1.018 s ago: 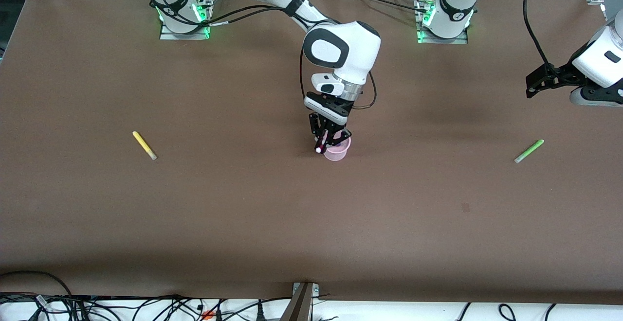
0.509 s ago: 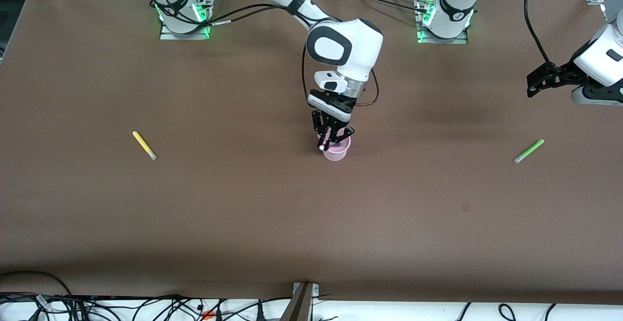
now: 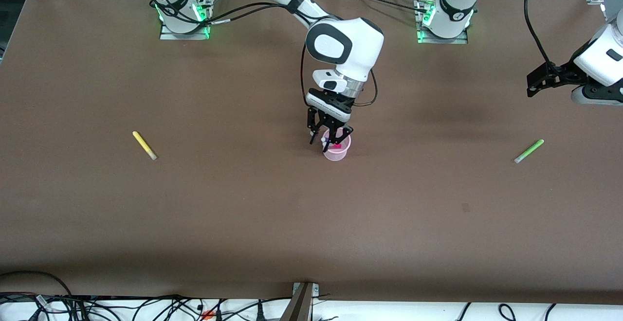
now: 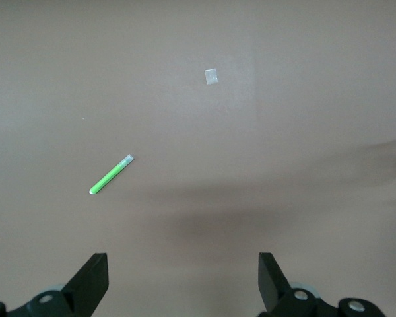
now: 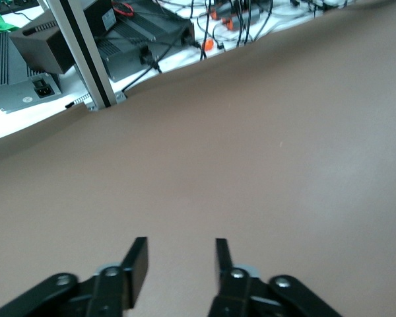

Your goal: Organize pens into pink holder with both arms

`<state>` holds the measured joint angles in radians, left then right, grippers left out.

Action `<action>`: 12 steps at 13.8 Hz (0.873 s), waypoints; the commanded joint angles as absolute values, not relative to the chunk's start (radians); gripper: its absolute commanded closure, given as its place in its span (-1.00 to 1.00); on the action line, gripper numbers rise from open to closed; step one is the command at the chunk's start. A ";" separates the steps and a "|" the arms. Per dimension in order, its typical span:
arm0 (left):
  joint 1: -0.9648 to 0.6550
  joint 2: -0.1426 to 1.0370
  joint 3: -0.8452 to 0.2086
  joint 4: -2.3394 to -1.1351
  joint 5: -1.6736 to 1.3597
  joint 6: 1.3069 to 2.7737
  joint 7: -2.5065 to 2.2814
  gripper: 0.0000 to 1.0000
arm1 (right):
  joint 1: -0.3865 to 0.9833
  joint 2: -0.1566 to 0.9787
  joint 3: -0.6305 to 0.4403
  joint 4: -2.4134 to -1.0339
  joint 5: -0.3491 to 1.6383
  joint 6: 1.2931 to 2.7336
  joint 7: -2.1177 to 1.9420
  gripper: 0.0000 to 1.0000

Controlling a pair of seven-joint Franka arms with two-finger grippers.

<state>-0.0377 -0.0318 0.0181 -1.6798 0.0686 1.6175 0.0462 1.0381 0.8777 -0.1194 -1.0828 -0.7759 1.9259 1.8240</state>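
1. The pens: the yellow pen (image 3: 144,145) lies on the brown table (image 3: 243,223) toward the right arm's end, the light green pen (image 3: 529,151) toward the left arm's end, each well in from the camera-side edge and about as near the camera as the cup.
2. The pink holder (image 3: 336,151) stands mid-table, well apart from both. A magenta pen (image 3: 335,145) sits in it, pale tip poking over the rim.
3. The right gripper (image 3: 330,138) hangs just over the holder, fingers spread and empty, wrist tilted.
4. Risk: lifting away crookedly, a finger could catch the rim or the pen and tip the light cup.
5. The left gripper (image 3: 533,83) waits in the air over the table's edge at its own end, fingers spread, holding nothing.
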 commanded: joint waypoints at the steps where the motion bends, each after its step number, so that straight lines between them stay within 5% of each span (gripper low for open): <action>1: -0.043 -0.017 0.021 -1.647 0.048 1.594 0.043 -1.00 | 0.990 0.761 -0.120 -1.088 -0.673 1.838 1.610 -0.31; 7: -0.043 -0.017 0.021 -1.647 0.048 1.594 0.043 -1.00 | 0.674 0.493 -0.121 -1.092 -0.211 1.648 0.902 -0.56; 12: -0.043 -0.017 0.021 -1.646 0.048 1.594 0.043 -1.00 | 0.350 0.426 -0.123 -1.097 -0.014 1.528 0.366 -0.68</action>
<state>-0.0386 -0.0311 0.0174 -1.6785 0.0681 1.6154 0.0462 0.4524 0.4510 -0.1476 -1.0658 -0.0825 1.5479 0.5261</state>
